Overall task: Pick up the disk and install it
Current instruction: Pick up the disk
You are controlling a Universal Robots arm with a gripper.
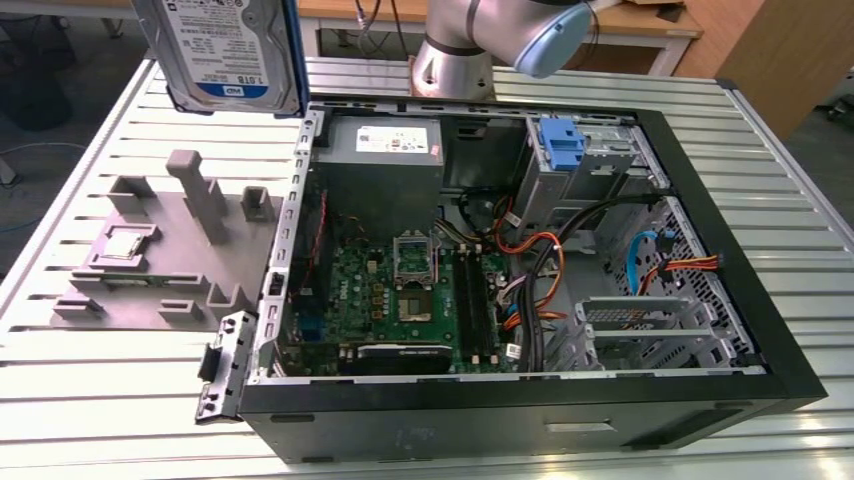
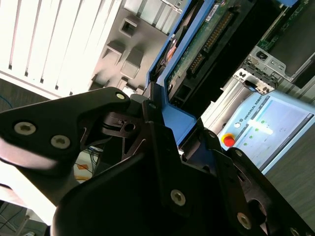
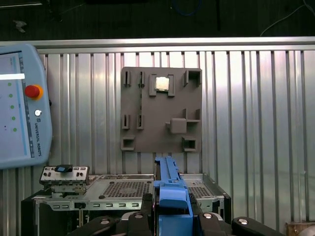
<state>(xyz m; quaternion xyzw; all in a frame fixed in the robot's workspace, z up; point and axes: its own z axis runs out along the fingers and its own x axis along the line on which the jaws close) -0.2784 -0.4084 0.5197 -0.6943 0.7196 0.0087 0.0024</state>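
Observation:
The disk (image 1: 220,55), a silver hard drive with a white-and-blue label in a blue bracket, hangs upright in the air at the exterior view's far left, above the table and clear of the computer case (image 1: 534,400). In the first wrist view I look along the disk's blue bracket edge (image 3: 171,189), with my gripper (image 3: 172,219) shut on it from both sides. The second wrist view shows the disk's green circuit-board side (image 2: 206,39) and one black finger (image 2: 157,128) pressed against the blue frame.
A grey fixture plate (image 1: 160,260) with slots and posts lies left of the case and carries a small square silver chip (image 1: 120,245). The open case holds a motherboard (image 1: 400,280), cables and a blue bracket (image 1: 567,150) at the drive bays. A teach pendant (image 3: 19,103) lies on the slatted table.

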